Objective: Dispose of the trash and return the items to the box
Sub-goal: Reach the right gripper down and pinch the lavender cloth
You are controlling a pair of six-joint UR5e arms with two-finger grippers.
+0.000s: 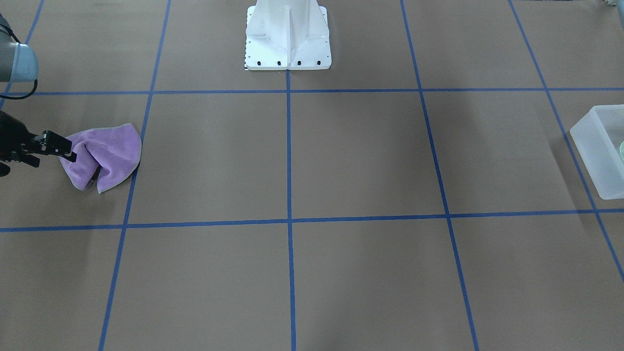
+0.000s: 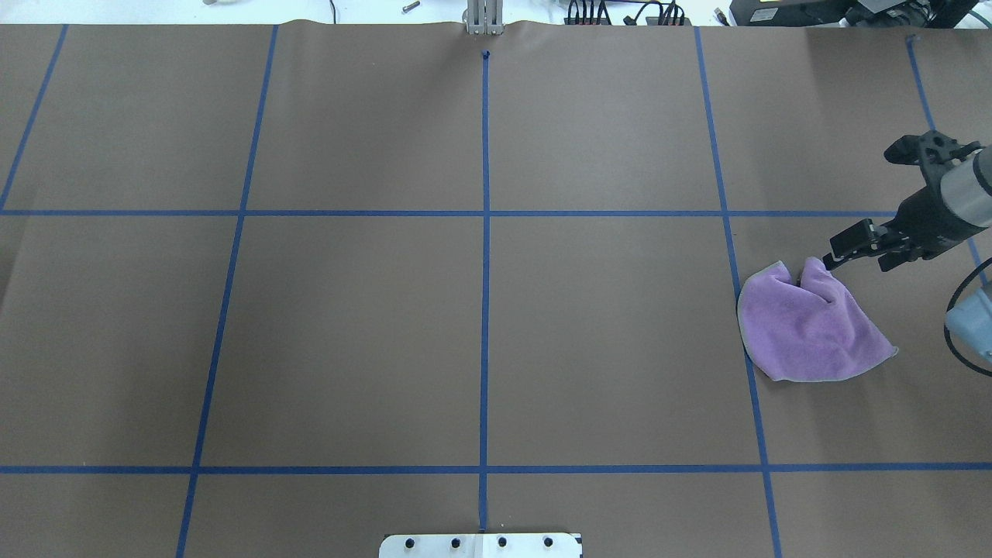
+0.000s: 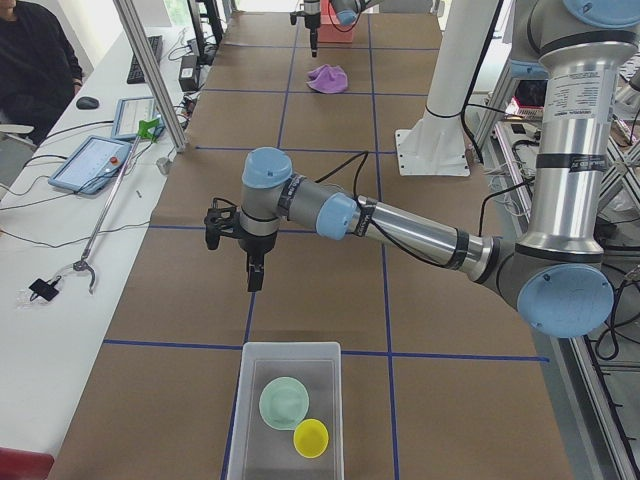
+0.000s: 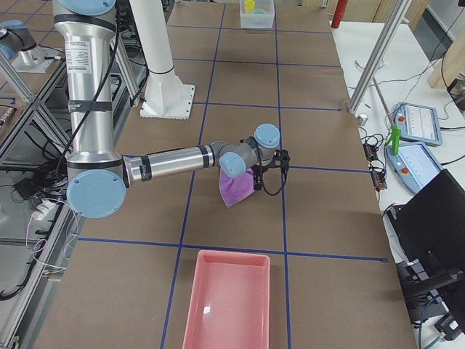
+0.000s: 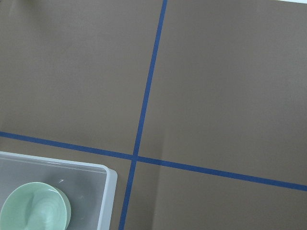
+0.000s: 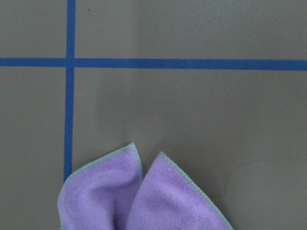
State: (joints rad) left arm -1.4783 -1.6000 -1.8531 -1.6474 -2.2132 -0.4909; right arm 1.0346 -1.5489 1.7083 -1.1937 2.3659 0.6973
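Note:
A purple cloth [image 1: 109, 156] lies rumpled at the table's right end, also seen in the overhead view [image 2: 806, 325] and the right wrist view [image 6: 139, 196]. My right gripper [image 1: 70, 153] [image 2: 837, 256] is open above the cloth's edge. The frosted-white box [image 3: 285, 365] [image 1: 594, 146] stands at the table's left end. It holds the mint-green bowl [image 3: 284, 402] [image 5: 33, 208] and a yellow cup [image 3: 311, 437]. My left gripper [image 3: 255, 278] hangs above the table just beyond the box. I cannot tell whether it is open or shut.
A pink tray [image 4: 229, 298] stands at the table's right end, near the cloth. The white robot base [image 1: 287, 39] stands at the table's middle rear edge. Blue tape lines cross the brown table. Operators' desks with tablets [image 3: 95, 160] run along the far side.

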